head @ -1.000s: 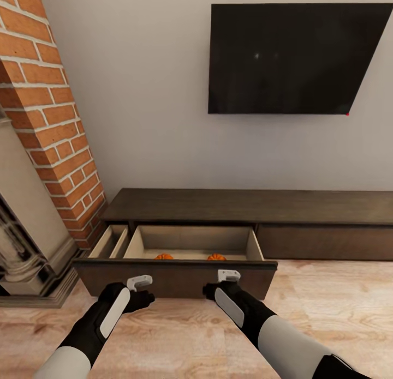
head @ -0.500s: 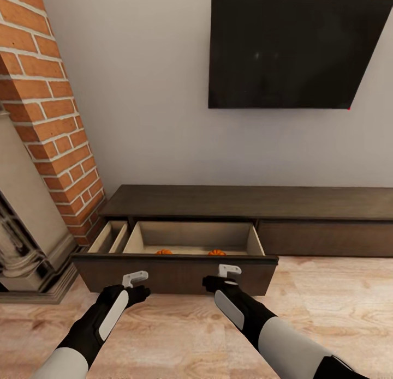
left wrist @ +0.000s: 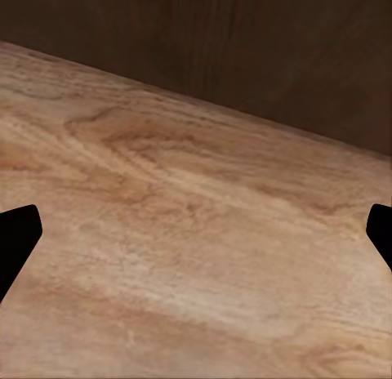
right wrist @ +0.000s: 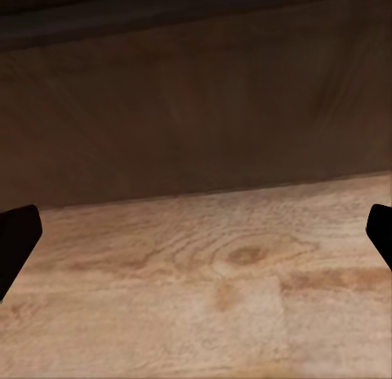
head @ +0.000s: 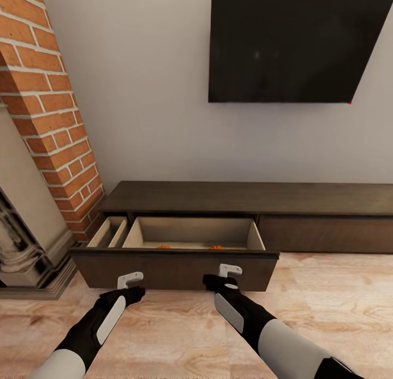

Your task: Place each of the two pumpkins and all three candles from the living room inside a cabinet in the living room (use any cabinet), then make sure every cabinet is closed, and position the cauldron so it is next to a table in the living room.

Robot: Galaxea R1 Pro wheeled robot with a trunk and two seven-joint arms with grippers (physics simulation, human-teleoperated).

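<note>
Dark-brown wooden cabinet point(head: 245, 202) ran along the wall under a black TV point(head: 295, 43), brick column point(head: 49, 112) at its left end. Its wide drawer point(head: 174, 267) stood pulled out, pale beige inside; two orange pumpkins point(head: 163, 247) point(head: 216, 247) barely showed above the drawer front. Left gripper point(head: 130, 280) and right gripper point(head: 229, 270) were held low against the drawer front, over the wood floor point(head: 180, 335).

Left wrist view: black fingertips point(left wrist: 16, 236) sat at opposite edges, spread wide with nothing between them; floor planks and dark cabinet wood ahead.

Right wrist view: fingertips point(right wrist: 16, 232) likewise spread wide and empty; the dark drawer front point(right wrist: 196, 118) close ahead, floor below.
</note>
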